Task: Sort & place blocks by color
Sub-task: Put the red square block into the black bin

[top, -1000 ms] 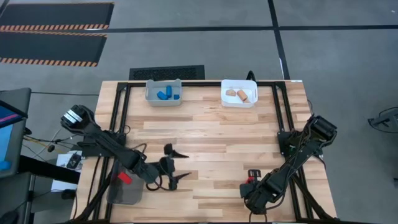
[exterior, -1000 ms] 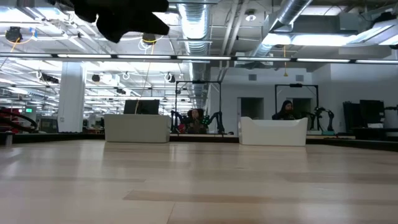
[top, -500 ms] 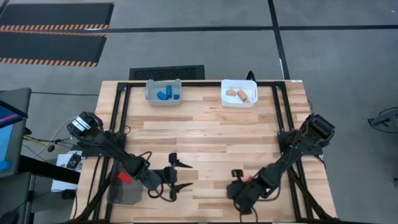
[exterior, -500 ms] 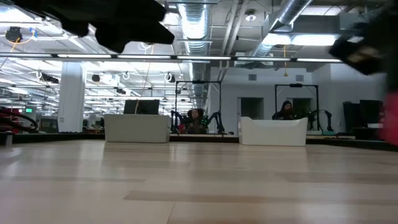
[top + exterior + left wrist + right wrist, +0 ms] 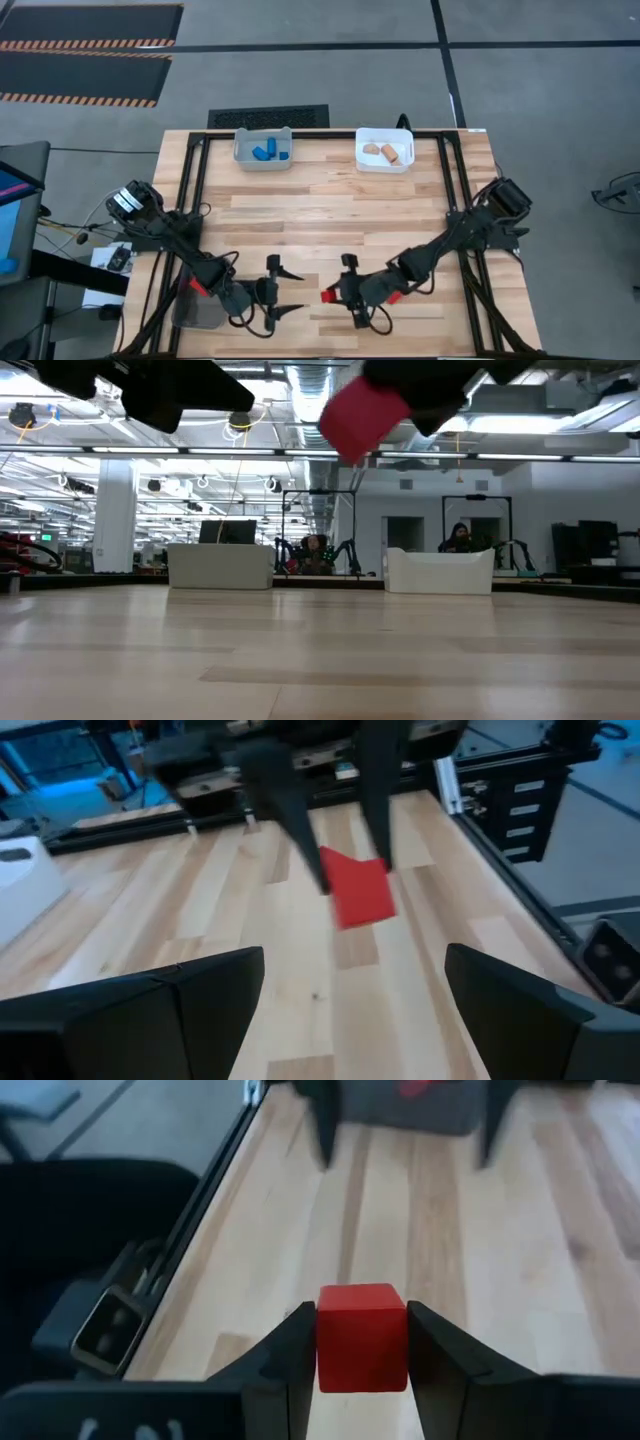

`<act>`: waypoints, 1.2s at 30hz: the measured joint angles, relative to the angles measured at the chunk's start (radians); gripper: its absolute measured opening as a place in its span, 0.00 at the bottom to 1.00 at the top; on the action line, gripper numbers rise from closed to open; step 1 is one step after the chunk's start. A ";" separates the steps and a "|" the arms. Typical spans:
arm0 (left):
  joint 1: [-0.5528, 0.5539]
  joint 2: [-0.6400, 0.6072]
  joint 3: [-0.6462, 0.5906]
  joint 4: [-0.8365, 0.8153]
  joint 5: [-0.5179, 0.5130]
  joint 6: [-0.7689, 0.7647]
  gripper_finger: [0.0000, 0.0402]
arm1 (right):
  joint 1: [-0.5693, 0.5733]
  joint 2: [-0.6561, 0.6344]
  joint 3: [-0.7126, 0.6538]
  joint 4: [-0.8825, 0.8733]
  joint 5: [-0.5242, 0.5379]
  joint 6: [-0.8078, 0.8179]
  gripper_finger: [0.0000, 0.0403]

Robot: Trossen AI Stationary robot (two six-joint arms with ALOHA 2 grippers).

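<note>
- pinched square between the right gripper (image 5: 362, 1342) fingers: a red block (image 5: 361, 1337), carried clear of the table, likely for a handover.
- just ahead, facing it: left gripper (image 5: 284, 291), spread wide to receive.
- beyond that: dark bin (image 5: 200, 312), red piece inside.
- far off: grey bin (image 5: 262, 160) with blue blocks, white bin (image 5: 384, 163) with tan.

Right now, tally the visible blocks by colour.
blue blocks: 3, in the grey bin
tan blocks: 2, in the white bin
red blocks: 3, one in the right gripper, one in the dark bin, one on the table
Total: 8
</note>
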 joint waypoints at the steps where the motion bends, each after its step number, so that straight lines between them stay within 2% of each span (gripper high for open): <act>1: 0.000 0.000 0.000 0.000 0.008 -0.011 0.76 | -0.009 0.000 0.000 0.009 0.000 -0.001 0.36; 5: 0.000 0.000 0.000 0.000 0.009 -0.020 0.76 | -0.039 0.000 0.000 0.013 0.051 0.016 0.35; 8: -0.012 0.000 0.000 0.000 -0.035 -0.027 0.76 | -0.056 0.005 0.000 0.031 0.082 0.032 0.34; 11: -0.037 -0.005 0.000 -0.003 -0.134 -0.029 0.76 | -0.073 0.068 -0.001 0.159 0.097 0.026 0.35; 13: -0.059 -0.031 0.000 -0.031 -0.189 -0.031 0.76 | -0.081 0.143 0.004 0.321 0.102 0.024 0.36; 16: -0.101 -0.118 -0.001 -0.157 -0.251 -0.061 0.76 | -0.100 0.257 0.028 0.477 0.093 -0.011 0.37; 18: -0.132 -0.191 0.000 -0.274 -0.265 -0.105 0.76 | -0.122 0.325 0.070 0.512 0.089 -0.025 0.37; 22: -0.183 -0.330 0.000 -0.533 -0.181 -0.240 0.76 | -0.174 0.412 0.194 0.536 -0.031 -0.021 0.36; 26: -0.234 -0.409 0.000 -0.777 -0.123 -0.437 0.76 | -0.216 0.499 0.325 0.524 -0.148 -0.030 0.36; 32: -0.326 -0.434 0.000 -1.069 -0.104 -0.724 0.76 | -0.263 0.640 0.583 0.454 -0.277 -0.068 0.36; 36: -0.372 -0.433 0.000 -1.183 -0.027 -0.860 0.76 | -0.283 0.739 0.753 0.343 -0.306 -0.097 0.35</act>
